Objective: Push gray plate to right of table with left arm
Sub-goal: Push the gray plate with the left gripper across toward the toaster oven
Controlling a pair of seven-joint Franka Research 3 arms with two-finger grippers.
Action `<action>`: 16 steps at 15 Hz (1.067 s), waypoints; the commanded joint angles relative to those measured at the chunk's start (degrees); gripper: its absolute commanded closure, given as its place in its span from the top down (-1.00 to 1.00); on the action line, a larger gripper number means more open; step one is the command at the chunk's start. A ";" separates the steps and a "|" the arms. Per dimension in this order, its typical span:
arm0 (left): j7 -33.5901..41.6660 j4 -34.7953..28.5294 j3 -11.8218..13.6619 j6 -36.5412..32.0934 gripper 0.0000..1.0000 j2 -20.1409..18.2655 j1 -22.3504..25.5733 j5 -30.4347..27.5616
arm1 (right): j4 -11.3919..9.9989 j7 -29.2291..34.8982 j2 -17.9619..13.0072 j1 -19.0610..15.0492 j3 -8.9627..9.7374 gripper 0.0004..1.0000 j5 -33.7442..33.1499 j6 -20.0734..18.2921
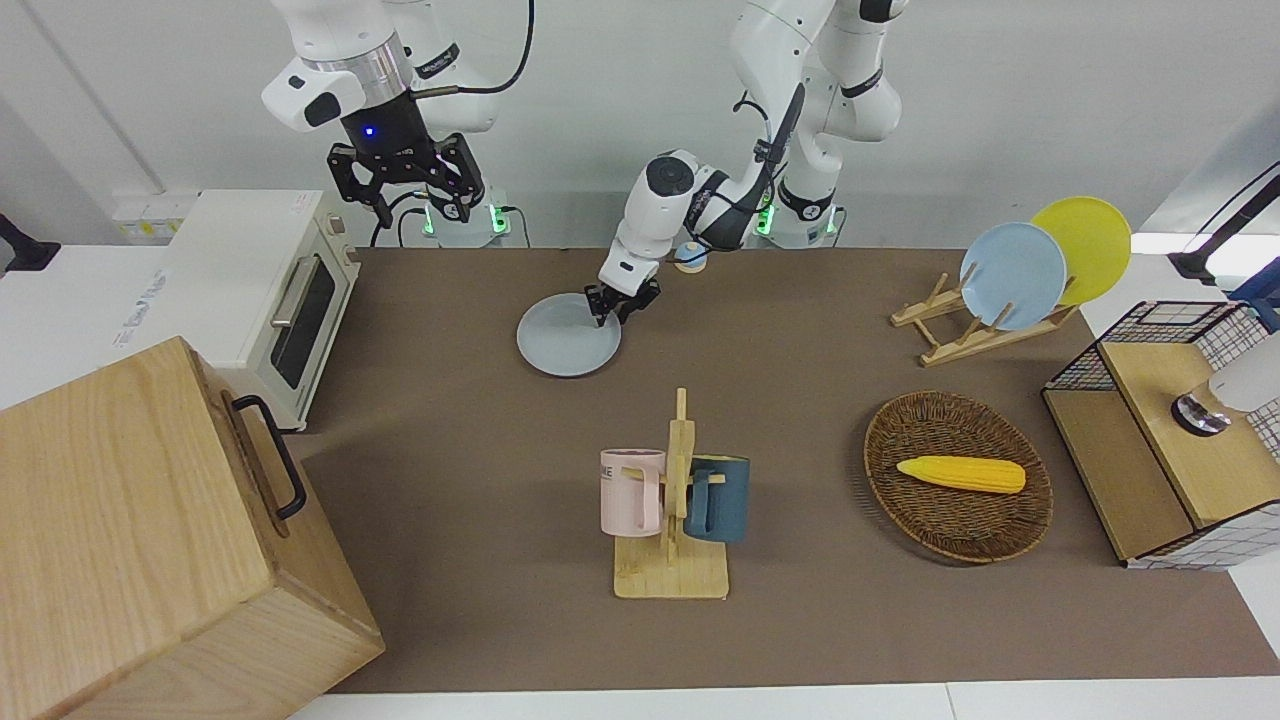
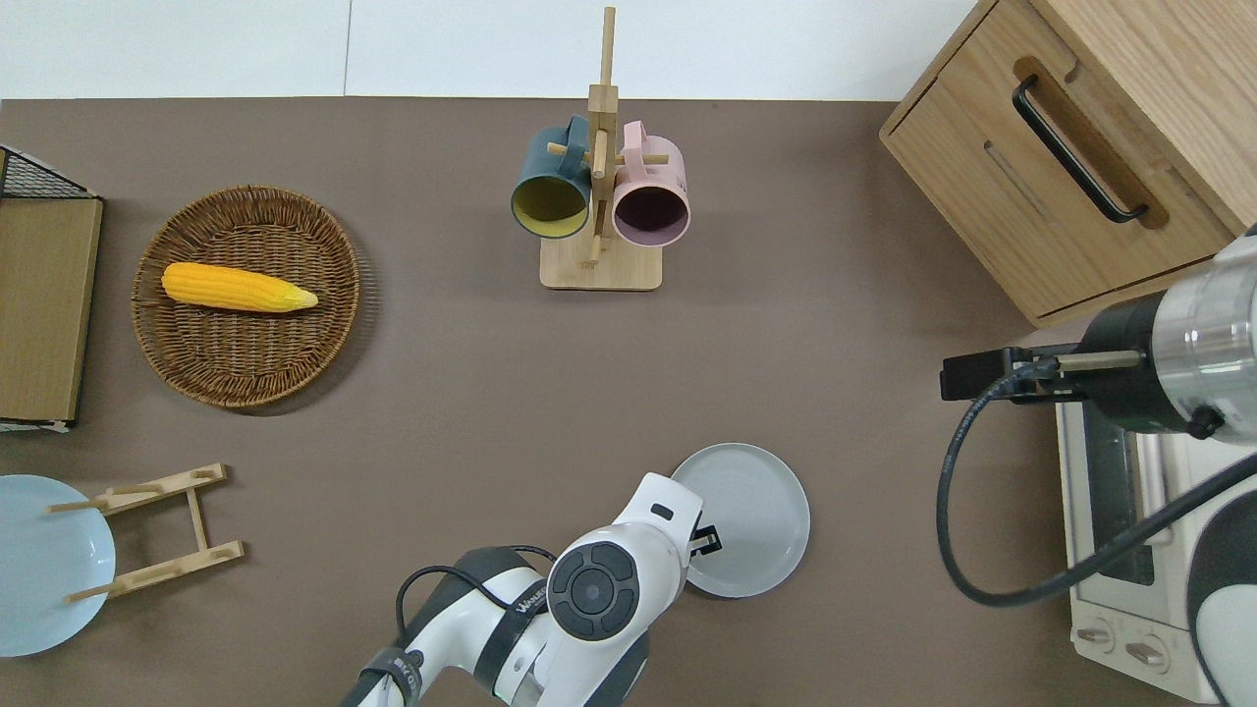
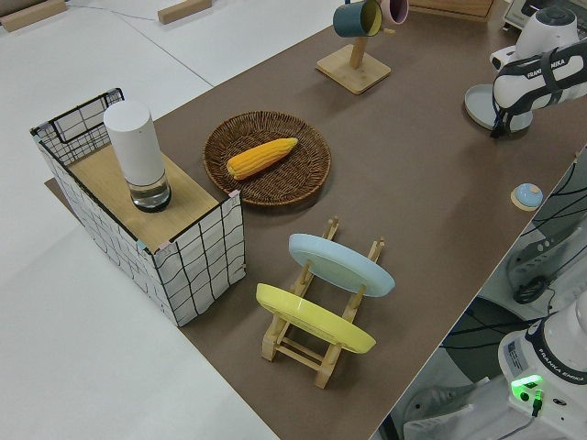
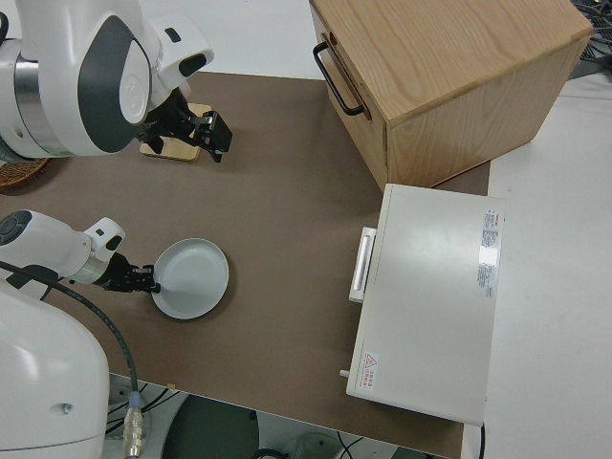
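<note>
At the gray plate's (image 1: 568, 346) rim, on the edge toward the left arm's end of the bench (image 1: 820, 620), the left gripper's (image 1: 619, 303) jaws press down; they stand partly open. Round, shallow and pale bluish-gray, the plate lies flat, nearer to the robots than the mug rack (image 1: 672, 520). Its twin, the right arm, is parked.

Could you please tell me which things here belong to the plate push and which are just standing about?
In the job:
gray plate
left hand, at the plate's rim
table

Standing about:
mug rack
basket with corn
plate rack
toaster oven
wooden cabinet
</note>
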 commanded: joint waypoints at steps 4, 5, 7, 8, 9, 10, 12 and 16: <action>-0.75 4.10 1.52 -9.40 0.98 -1.40 0.18 6.08 | 0.81 0.12 0.36 -0.37 0.23 0.99 0.92 -0.23; -0.48 4.98 2.13 -11.87 0.98 -1.92 0.35 8.27 | 0.81 0.12 0.36 -0.37 0.23 0.99 0.92 -0.31; 1.01 5.42 2.66 -14.08 0.98 -3.41 1.14 10.48 | 0.81 0.12 0.36 -0.37 0.14 0.99 0.92 -0.31; 2.67 5.42 2.93 -14.52 0.98 -4.38 1.84 10.49 | 0.81 0.12 0.36 -0.37 0.23 0.99 0.92 -0.31; 4.95 5.42 3.28 -15.49 0.98 -5.26 2.98 10.49 | 0.81 0.12 0.36 -0.37 0.14 0.99 0.92 -0.31; 6.71 5.42 3.37 -16.45 0.98 -6.23 4.21 10.49 | 0.81 0.12 0.36 -0.37 0.14 0.99 0.92 -0.31; 7.95 5.42 3.37 -18.47 0.98 -9.03 7.02 10.49 | 0.81 0.12 0.36 -0.37 0.23 0.99 0.92 -0.31; 12.08 5.42 3.37 -20.15 0.98 -11.86 13.17 10.49 | 0.81 0.12 0.36 -0.37 0.23 0.99 0.92 -0.31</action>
